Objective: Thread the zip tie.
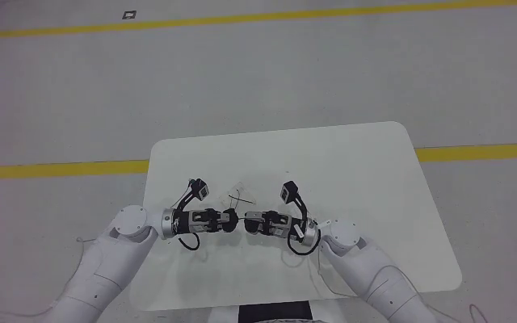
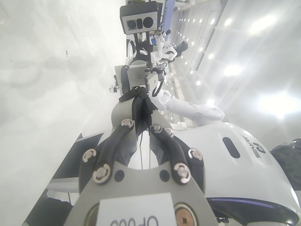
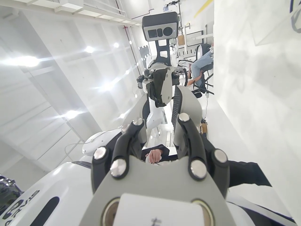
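Observation:
My two arms meet nose to nose above the near middle of the white table (image 1: 363,161). The left gripper (image 1: 230,216) (image 2: 140,109) is shut, its black mesh pads pressed together. The thin black zip tie (image 1: 237,196) pokes out from the meeting point toward the table's far side, and its strands (image 2: 141,147) run back between the left fingers. The right gripper (image 1: 246,220) (image 3: 162,116) faces the left one, fingers (image 3: 188,109) apart. Through that gap I see the left gripper's closed tip (image 3: 160,88). Where the tie's ends sit is hidden.
The table's surface stretches around the arms, bare but for a clear plastic bag or sheet with a dark strand at it just beyond the grippers, widest at the far side and the right (image 1: 388,234). Yellow floor stripes (image 1: 73,169) run beyond its edges. A small dark marker (image 1: 129,14) lies on the floor far off.

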